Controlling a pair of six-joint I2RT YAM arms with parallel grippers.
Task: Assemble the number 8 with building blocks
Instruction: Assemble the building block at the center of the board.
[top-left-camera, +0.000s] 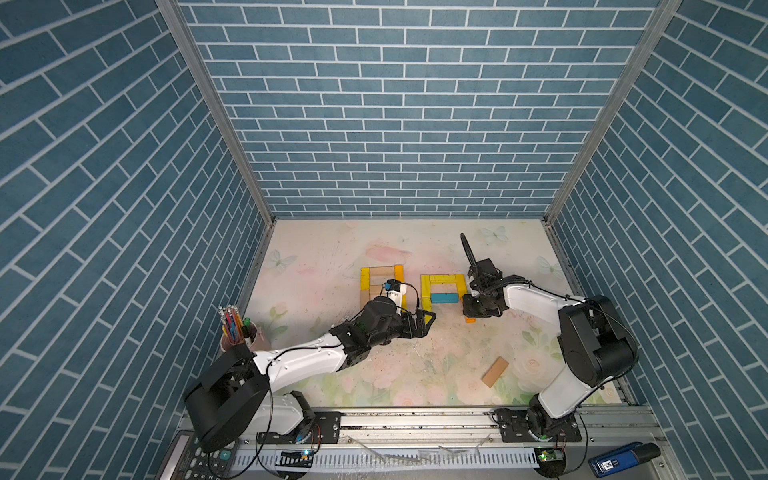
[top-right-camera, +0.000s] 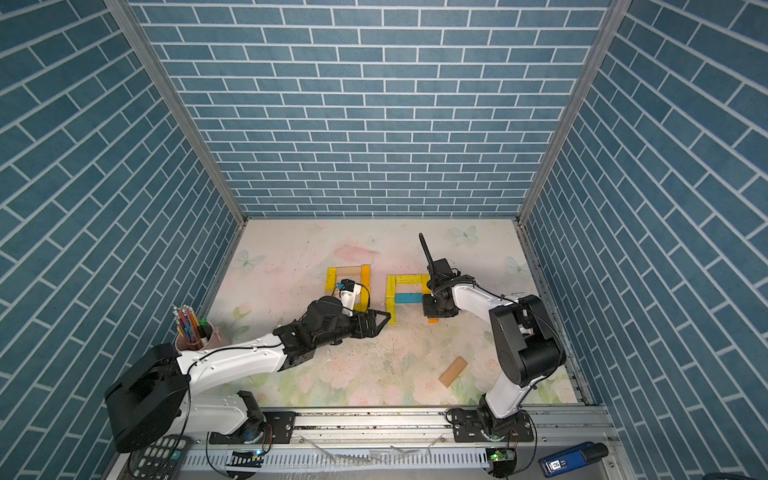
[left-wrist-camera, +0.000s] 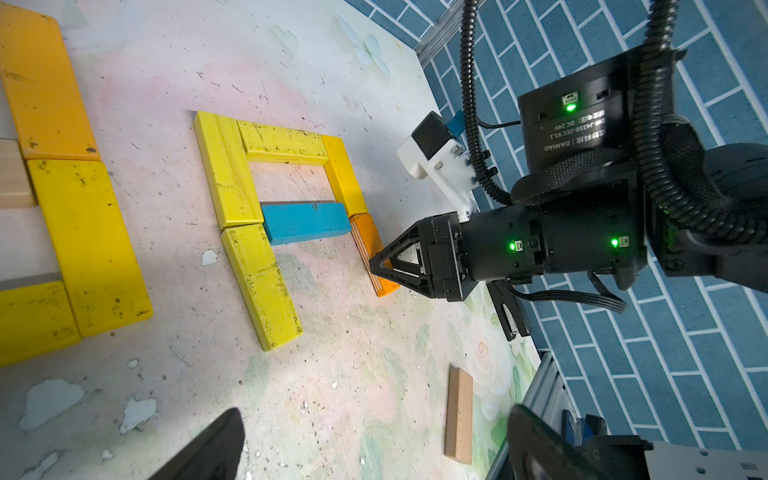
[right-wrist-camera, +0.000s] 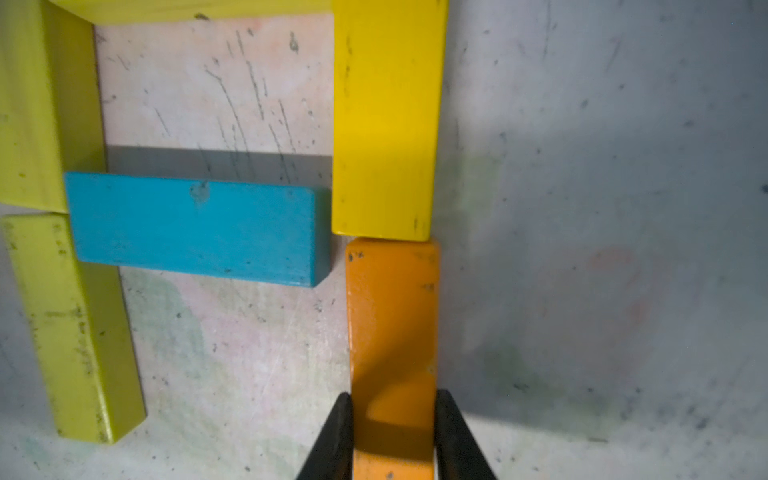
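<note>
Orange plank (right-wrist-camera: 392, 324): first entry on my screen. The right gripper (right-wrist-camera: 393, 397) pinches it across its width near the 6 o'clock end, jaws pressed on both long sides. Its long axis runs 12–6 in both top views. The 12 o'clock end butts against the upper right yellow plank (right-wrist-camera: 386, 124), in line with it. I cannot tell whether it rests on the table (top-left-camera: 316, 291) or sits just off it.

Teal plank (right-wrist-camera: 195, 228): long axis 9–3, slightly skewed, lying between the two columns. Its 3 o'clock end is just beside the yellow–orange joint, with a thin gap showing.

Top yellow plank (left-wrist-camera: 282, 143): axis 9–3, capping the figure at 12 o'clock.

Upper left yellow plank (left-wrist-camera: 228, 166) and lower left yellow plank (left-wrist-camera: 262, 286): end to end, both 12–6, forming the 9 o'clock column.

Loose tan plank (top-left-camera: 495, 372): lying alone toward 5 o'clock of that figure, well apart from it, pointing between 1 and 2 o'clock.

Second block figure (top-left-camera: 365, 280): at 9 o'clock of the first, made of yellow, tan and orange planks. From my view the left arm hides part of it.

Left gripper (top-left-camera: 427, 323): fingers spread wide with nothing between them, aimed toward 3 o'clock, near the 6 o'clock end of the lower left yellow plank.

Pencil cup (top-left-camera: 245, 336): at the table's 8 o'clock edge, by the wall.
</note>
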